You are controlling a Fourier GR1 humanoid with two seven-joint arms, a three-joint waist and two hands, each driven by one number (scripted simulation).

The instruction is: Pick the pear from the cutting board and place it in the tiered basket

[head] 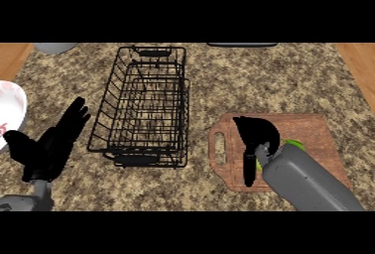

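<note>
Speckled granite counter [278, 84] under everything, wood showing at both far corners. At centre, a black wire tiered basket [143, 106], long axis running away from the viewer, nothing visible inside. To its right, a narrow gap away, a brown wooden cutting board [311, 131] with a handle slot on its left edge. Over the board, the right hand [256, 136], fingers [249, 168] curled downward beside a green pear [294, 145], mostly hidden by the grey forearm; contact not discernible. At lower left, the left hand [47, 149] resting, fingers straight and slightly apart. Far left, a white plate [11, 106] cut by the edge.
</note>
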